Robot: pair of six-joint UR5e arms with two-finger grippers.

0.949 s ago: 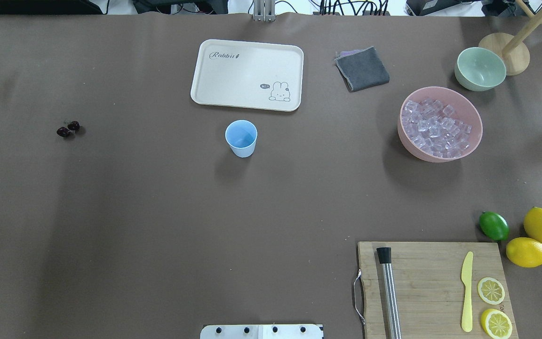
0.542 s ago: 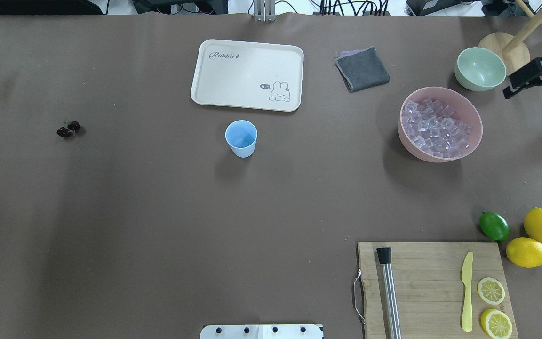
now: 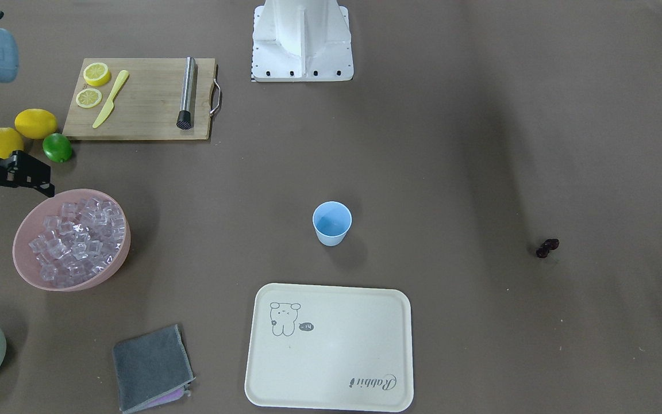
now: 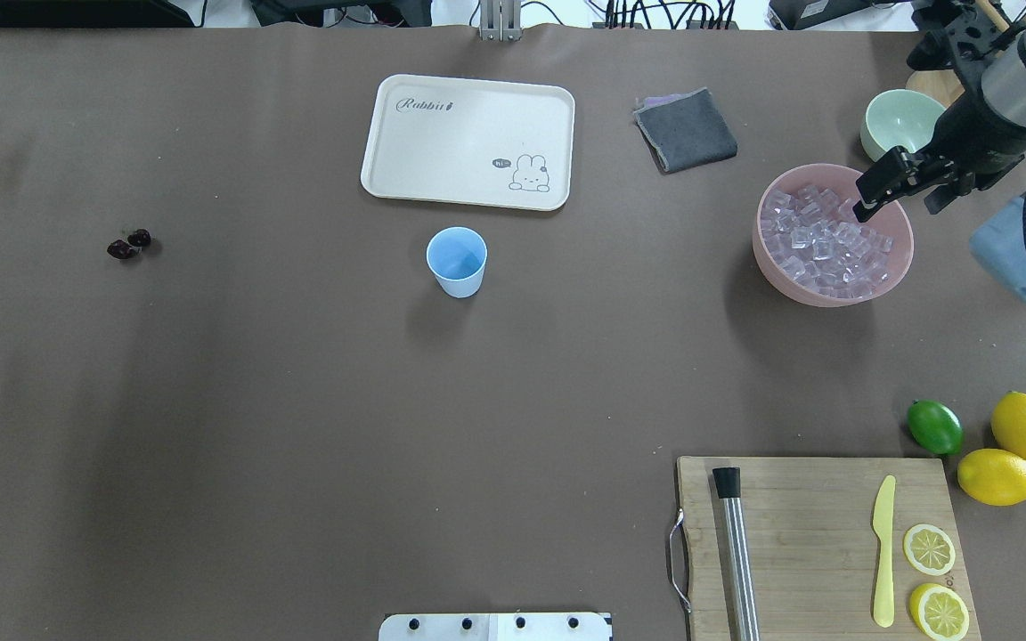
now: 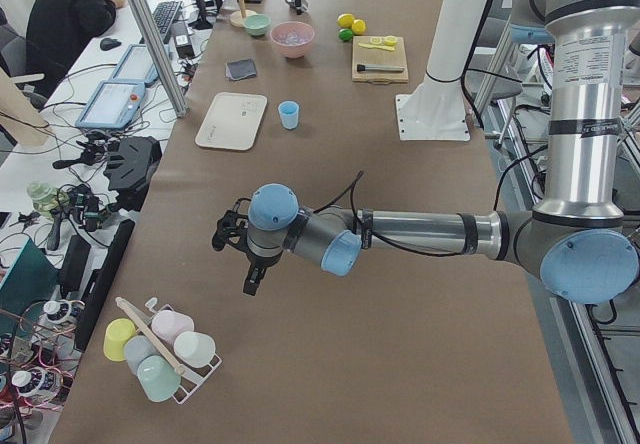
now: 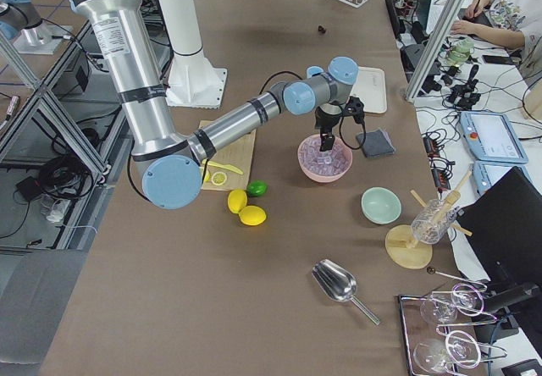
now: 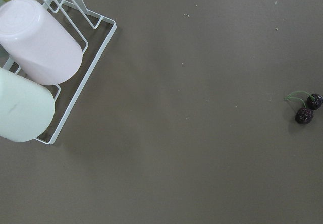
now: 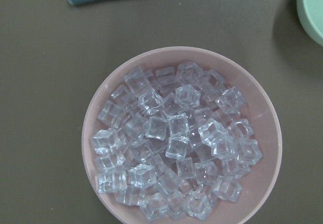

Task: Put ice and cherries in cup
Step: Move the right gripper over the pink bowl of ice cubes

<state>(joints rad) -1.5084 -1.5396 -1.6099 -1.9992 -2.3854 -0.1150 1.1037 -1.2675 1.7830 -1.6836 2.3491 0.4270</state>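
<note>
The cup (image 4: 457, 261) stands upright near the middle of the tabletop (image 4: 299, 401), just in front of the cream tray (image 4: 468, 142), and its blue inside looks bare, so by my reading nothing has gone into it yet. The ice (image 4: 825, 240) is heaped in the pink bowl (image 4: 834, 296) well off to the robot's right, and the cherries (image 4: 129, 244) lie on the bare tabletop well off to its left; both parts of the job remain to be done. The right gripper (image 4: 896, 200) hangs over the far edge of the pink bowl with its fingers spread and nothing between them, which suggests a first grab for ice is being set up. The left gripper (image 5: 236, 260) shows only in the exterior left view, far from the cup, and its fingers stand open. The right wrist view looks straight down on the single cubes, which the overhead view shows only as a mass. The left wrist view brings out the cherries' green stem and a wire rack (image 7: 84, 82) of upturned cups, which both the overhead and front-facing views miss.
</note>
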